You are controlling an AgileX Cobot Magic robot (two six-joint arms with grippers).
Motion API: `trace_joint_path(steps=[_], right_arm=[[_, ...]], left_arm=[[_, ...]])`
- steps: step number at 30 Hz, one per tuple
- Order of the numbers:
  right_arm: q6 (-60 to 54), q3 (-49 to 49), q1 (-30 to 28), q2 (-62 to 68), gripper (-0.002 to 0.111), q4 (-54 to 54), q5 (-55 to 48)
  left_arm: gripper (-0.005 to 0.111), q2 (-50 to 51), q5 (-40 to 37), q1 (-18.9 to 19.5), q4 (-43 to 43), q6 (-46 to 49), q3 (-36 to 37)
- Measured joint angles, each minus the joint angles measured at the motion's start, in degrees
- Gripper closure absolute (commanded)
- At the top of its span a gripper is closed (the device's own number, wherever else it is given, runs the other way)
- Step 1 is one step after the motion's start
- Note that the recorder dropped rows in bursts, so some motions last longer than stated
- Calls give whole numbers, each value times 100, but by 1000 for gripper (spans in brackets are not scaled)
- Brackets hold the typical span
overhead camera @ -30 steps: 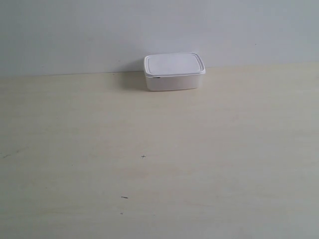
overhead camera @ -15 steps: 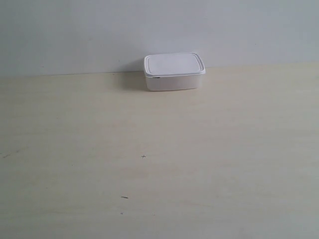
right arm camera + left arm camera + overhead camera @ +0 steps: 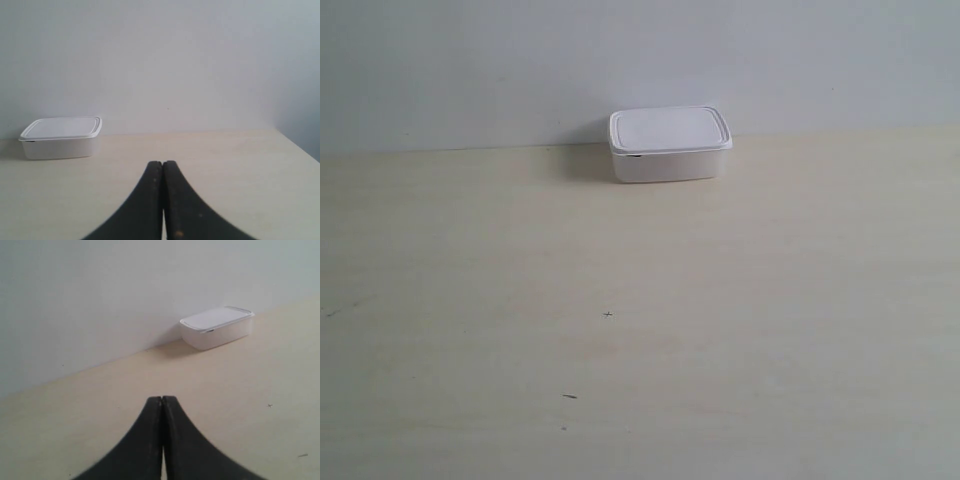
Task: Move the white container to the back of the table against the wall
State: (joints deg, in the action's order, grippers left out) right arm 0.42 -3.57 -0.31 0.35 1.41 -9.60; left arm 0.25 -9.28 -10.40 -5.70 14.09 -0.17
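Note:
The white container (image 3: 669, 144) with its rimmed lid stands at the back of the beige table (image 3: 640, 320), right against the pale wall (image 3: 520, 60). It also shows in the left wrist view (image 3: 216, 327) and the right wrist view (image 3: 61, 137). My left gripper (image 3: 162, 399) is shut with nothing in it, well short of the container. Just as far from the box, my right gripper (image 3: 163, 163) is shut and empty, its black fingers pressed together. Neither arm appears in the exterior view.
A few tiny dark specks (image 3: 608, 315) mark the tabletop. The table's side edge (image 3: 300, 150) shows in the right wrist view, with a darker wall corner beyond it.

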Motion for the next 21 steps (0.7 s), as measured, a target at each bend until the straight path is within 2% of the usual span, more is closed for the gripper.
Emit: trace_joint_path(steps=[7,21], right_arm=[[0,0,0,0,108,0,0],[0,0,0,0,108,0,0]], left_arm=[[107,0,-404,0,10,24,0],[107,0,-428,0,10,37,0]])
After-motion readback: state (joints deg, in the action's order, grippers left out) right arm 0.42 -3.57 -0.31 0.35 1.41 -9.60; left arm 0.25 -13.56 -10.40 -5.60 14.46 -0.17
